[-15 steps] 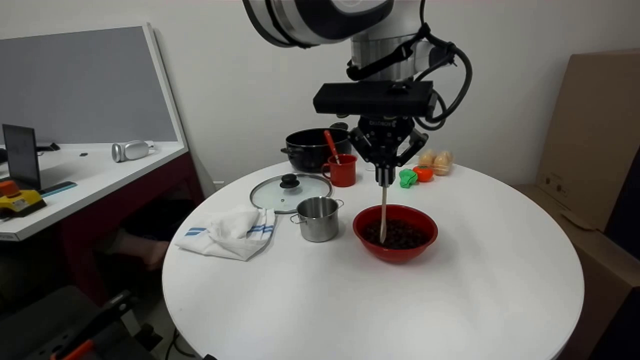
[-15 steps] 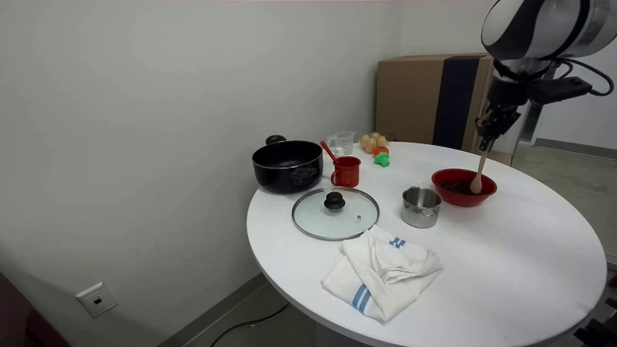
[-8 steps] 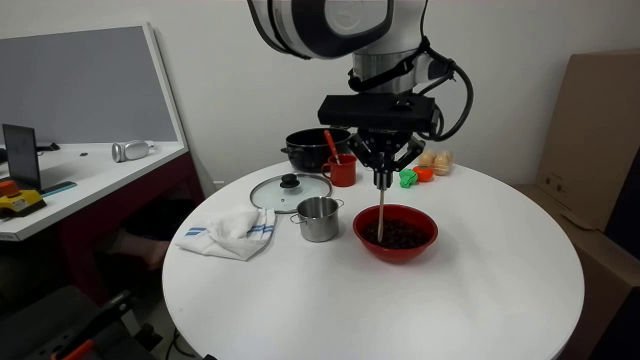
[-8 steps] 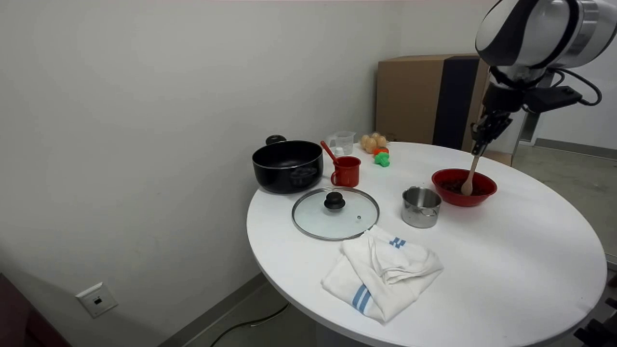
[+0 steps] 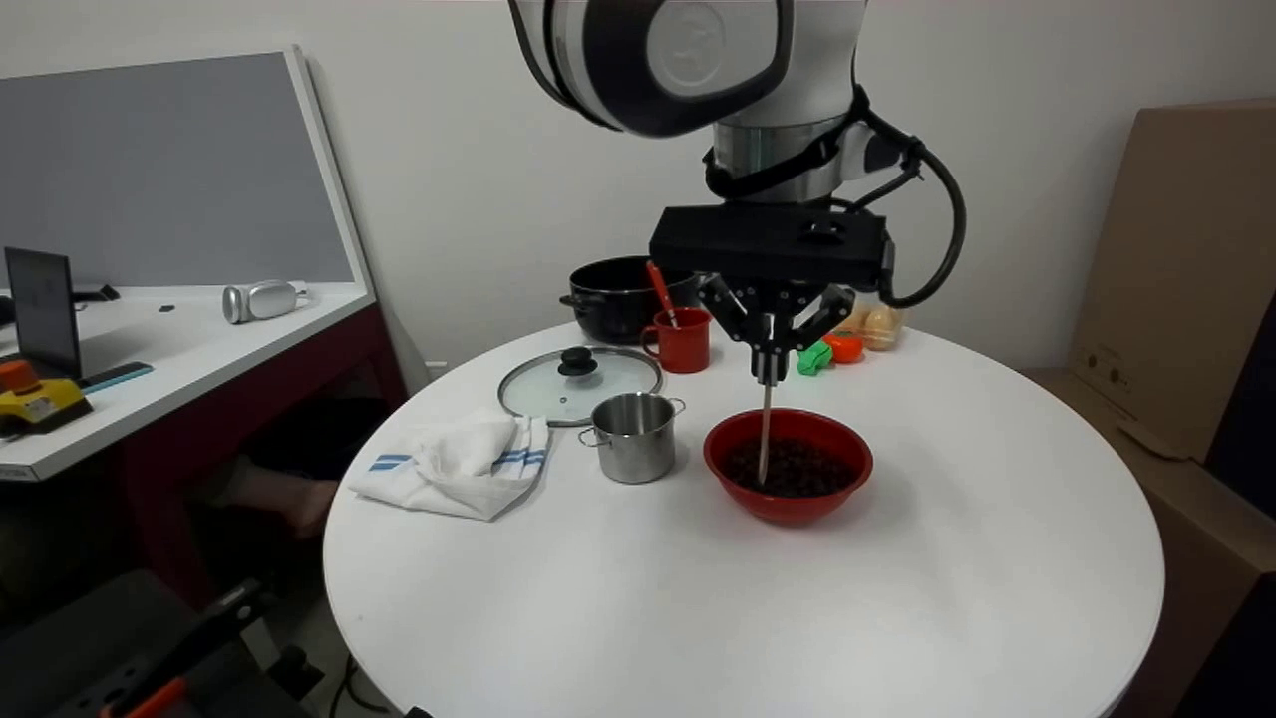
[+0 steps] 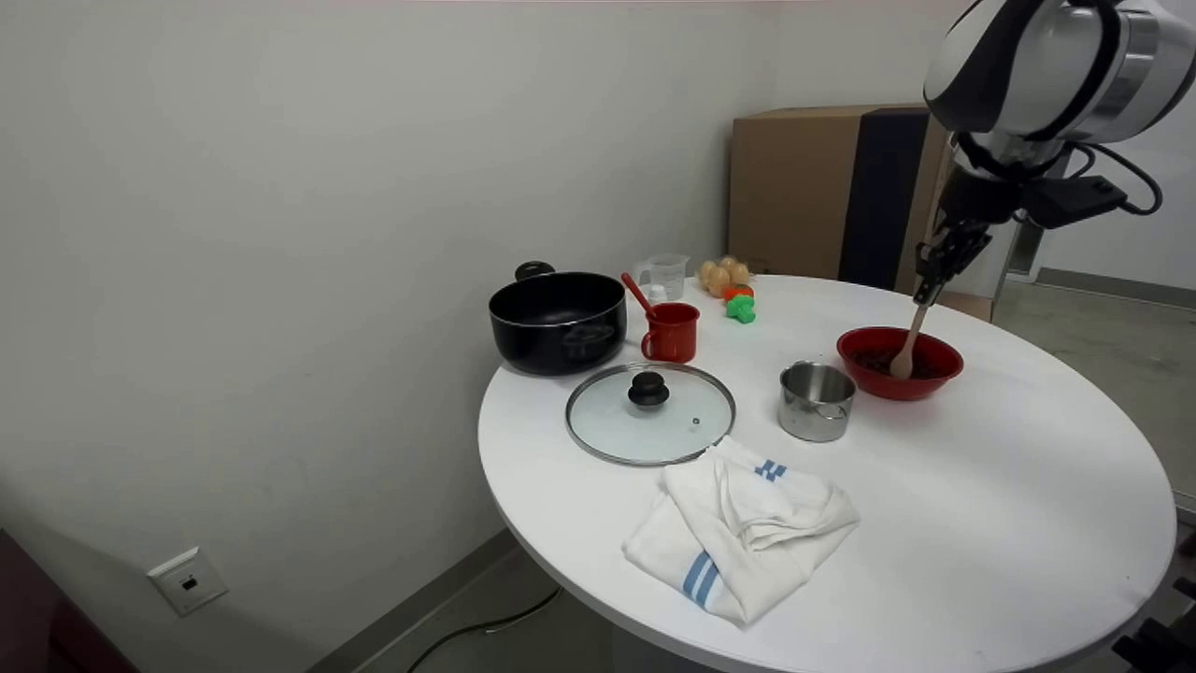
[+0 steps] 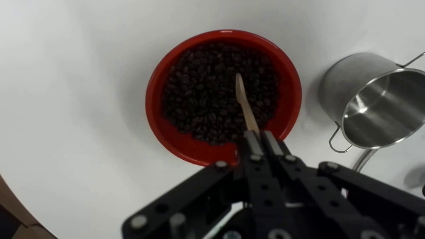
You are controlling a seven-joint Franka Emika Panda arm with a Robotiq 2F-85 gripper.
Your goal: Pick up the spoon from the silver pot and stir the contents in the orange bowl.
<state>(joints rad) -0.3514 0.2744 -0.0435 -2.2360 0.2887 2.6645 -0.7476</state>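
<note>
One spoon [image 7: 245, 105] is clasped by one gripper [image 5: 769, 375], its head among beans [image 7: 209, 96] inside one red bowl [image 5: 791, 510]; one steel pot [image 5: 638, 457] is set beside the bowl, one black pot [image 6: 547, 346] near the wall-side edge of the table [image 6: 981, 523].

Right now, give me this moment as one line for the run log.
gripper: shut on spoon | spoon: tilted, head down at dark beans inside red bowl | silver pot: upright, beside red bowl, apart
</note>
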